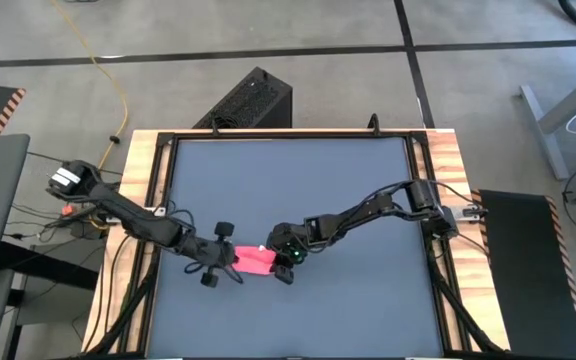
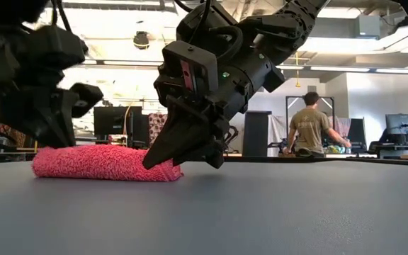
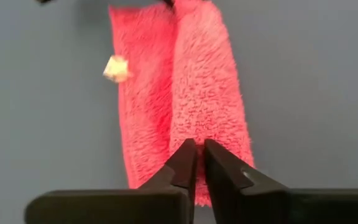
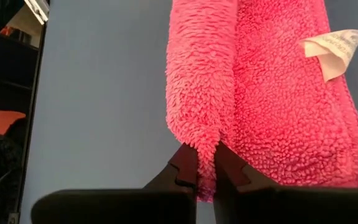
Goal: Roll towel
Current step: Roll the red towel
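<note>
Where the right claw pinches, towel (image 1: 255, 260) half-rolled

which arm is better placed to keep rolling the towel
The right arm: the right gripper pinches one end of the towel, while the left gripper is only above the other end.

Pink towel (image 1: 256, 260), narrow folded strip, flat mid-table.

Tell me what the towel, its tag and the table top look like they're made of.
Towel: pink-red terry or microfibre-like cloth, with a nubby looped pile that looks soft. The right gripper pinches one end; the left gripper is just above the other.
Tag: thin white woven or paper-like label, faintly printed, curled at its edge.
Table top: dark grey matte sheet, finely grained; possibly a rubber or laminate mat, hard to say.
</note>
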Motion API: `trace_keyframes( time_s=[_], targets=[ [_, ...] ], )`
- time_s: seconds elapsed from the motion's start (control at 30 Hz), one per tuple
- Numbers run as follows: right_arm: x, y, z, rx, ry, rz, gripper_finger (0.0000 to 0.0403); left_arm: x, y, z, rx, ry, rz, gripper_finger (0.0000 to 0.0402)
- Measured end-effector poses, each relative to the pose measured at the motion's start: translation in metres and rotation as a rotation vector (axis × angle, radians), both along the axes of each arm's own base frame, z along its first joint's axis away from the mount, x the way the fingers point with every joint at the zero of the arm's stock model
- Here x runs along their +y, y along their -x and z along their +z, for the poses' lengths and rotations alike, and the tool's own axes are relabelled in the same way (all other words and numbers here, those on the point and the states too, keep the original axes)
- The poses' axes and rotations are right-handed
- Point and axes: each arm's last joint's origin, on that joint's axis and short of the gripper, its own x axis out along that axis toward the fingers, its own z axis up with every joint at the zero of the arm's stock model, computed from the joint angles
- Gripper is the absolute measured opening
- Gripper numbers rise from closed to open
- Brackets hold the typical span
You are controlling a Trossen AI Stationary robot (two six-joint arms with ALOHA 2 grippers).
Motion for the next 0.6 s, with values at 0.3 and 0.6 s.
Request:
trace_keyframes(
  time_s=[0.3,0.6],
  targets=[
    [0.000,0.000,0.002,-0.004,-0.002,-0.009,0.0070,0.018,-0.007,-0.007,0.055,0.048,0.049,0.0001],
    [-0.010,0.002,0.010,0.018,-0.027,-0.053,0.0146,0.023,-0.007,-0.008,0.093,0.084,0.040,0.0000]
  ],
)
